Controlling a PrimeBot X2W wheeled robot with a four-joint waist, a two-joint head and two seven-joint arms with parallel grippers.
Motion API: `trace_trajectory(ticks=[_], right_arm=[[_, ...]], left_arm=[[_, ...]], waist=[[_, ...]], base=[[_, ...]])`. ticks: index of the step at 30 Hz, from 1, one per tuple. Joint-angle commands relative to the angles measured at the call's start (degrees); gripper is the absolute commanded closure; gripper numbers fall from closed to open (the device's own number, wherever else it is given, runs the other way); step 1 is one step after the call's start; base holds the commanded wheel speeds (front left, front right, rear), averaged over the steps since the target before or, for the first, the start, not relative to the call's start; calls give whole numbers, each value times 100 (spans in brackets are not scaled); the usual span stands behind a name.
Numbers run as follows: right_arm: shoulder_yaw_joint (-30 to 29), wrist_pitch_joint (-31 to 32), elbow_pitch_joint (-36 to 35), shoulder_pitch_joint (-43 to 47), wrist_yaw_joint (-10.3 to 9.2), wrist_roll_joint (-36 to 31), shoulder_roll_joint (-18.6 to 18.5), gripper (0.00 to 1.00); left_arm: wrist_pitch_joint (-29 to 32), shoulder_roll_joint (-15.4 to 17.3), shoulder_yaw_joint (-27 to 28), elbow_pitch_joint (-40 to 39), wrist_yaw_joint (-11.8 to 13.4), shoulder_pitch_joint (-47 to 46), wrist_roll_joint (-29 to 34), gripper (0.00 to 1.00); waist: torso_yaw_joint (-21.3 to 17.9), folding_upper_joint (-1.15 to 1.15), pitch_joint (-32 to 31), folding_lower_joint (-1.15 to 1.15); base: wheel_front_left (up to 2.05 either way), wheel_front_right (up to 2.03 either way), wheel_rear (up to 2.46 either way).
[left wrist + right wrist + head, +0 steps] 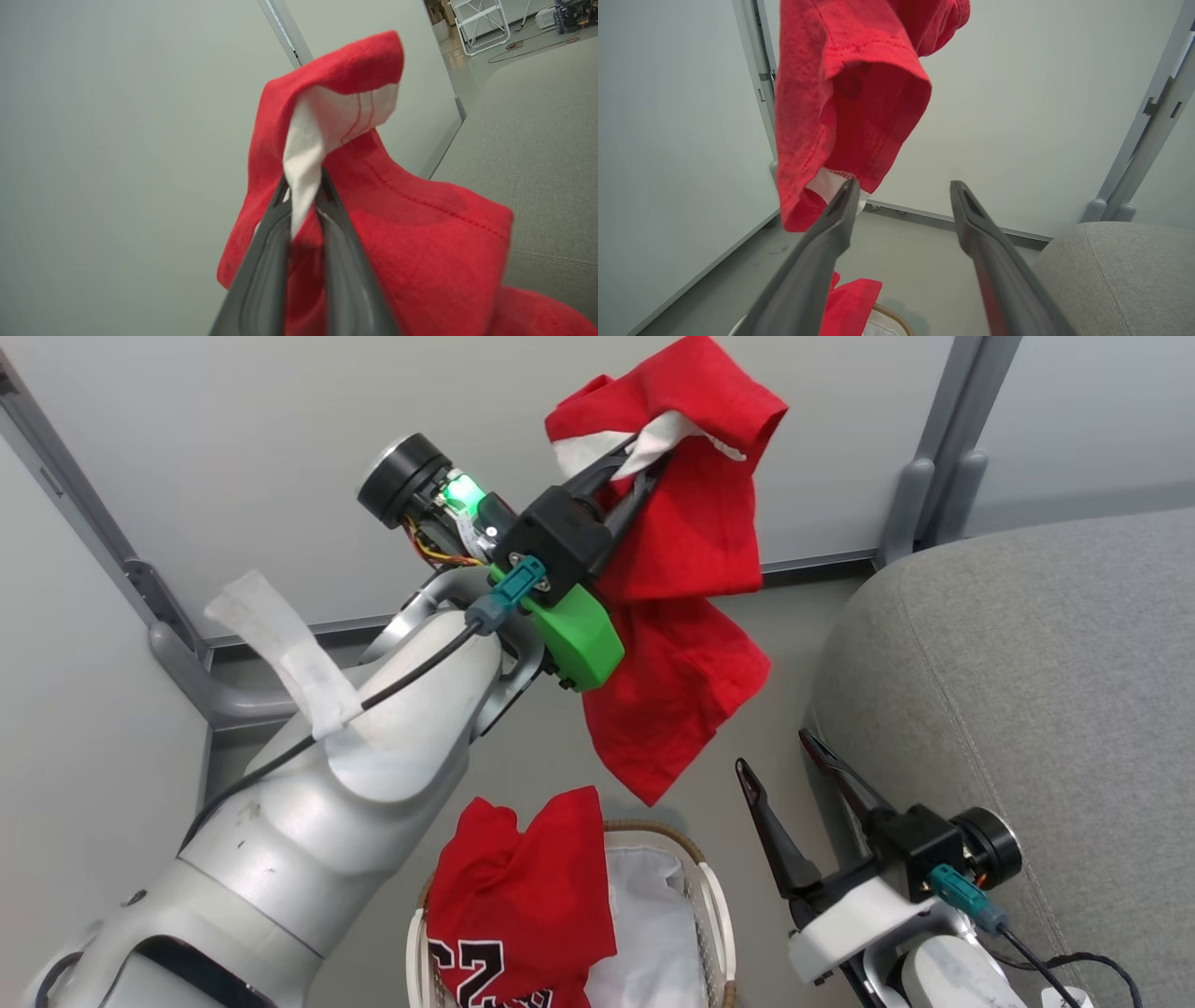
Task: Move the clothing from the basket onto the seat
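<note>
My left gripper is raised high and shut on a red garment with a white panel, which hangs free above the floor. In the left wrist view the fingers pinch the white panel of that garment. A second red garment with black-and-white numerals lies over the basket at the bottom centre. My right gripper stands open and empty beside the grey seat. The right wrist view has the hanging garment above and left of my open fingers.
Pale partition walls with grey metal posts stand behind. A grey foot bracket sits at the left. Bare grey floor lies between basket and seat. A white garment shows inside the basket.
</note>
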Motion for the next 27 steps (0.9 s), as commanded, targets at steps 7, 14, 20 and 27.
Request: trace_trajectory(ticks=[7, 14, 20, 27], right_arm=[[529, -12, 407, -624, -6, 319, -33, 0], [794, -12, 690, -1110, -6, 550, -34, 0], [792, -12, 607, -1220, -6, 709, -34, 0], [855, -12, 442, -1374, -6, 687, -34, 76]], left_arm=[[-3, -227, -251, -107, -5, -211, -163, 100], [-3, -333, -475, -224, -4, -273, -306, 100], [-3, -354, -555, -301, -4, -201, -412, 100], [-3, -299, -610, -335, -4, 7, -607, 100]], waist=[[291, 0, -33, 1], [497, 0, -37, 1], [554, 0, -42, 1], [545, 0, -75, 1]], base=[[0, 0, 0], [0, 0, 0], [0, 0, 0], [0, 0, 0]])
